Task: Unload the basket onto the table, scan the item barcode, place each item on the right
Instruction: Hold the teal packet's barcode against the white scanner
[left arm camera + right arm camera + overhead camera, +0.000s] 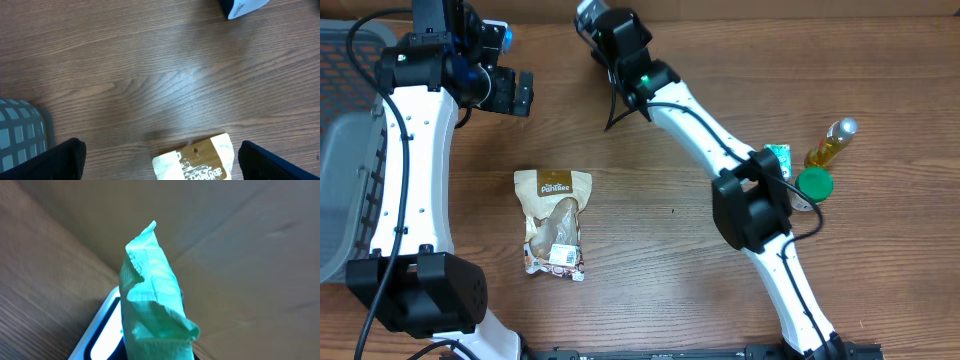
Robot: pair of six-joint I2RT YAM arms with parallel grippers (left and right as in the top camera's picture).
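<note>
Right pincer [592, 18], clenched on a crinkled mint-green foil packet [150, 300], holds it at the wooden table's [660, 250] far edge over what looks like a white-rimmed scanner [102, 325]. The scan seems underway but unconfirmed. Left pincer [508, 92] hangs released.

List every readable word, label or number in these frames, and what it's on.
"Pah...Bee" (rough, middle letters unsure): white script on the brown top band of the snack pouch. The left wrist view cuts it off.
Print on the white sticker low on the pouch: too small to read.
Face of the green packet in the right wrist view: no readable print.
Side of the yellow bottle: nothing legible.
</note>
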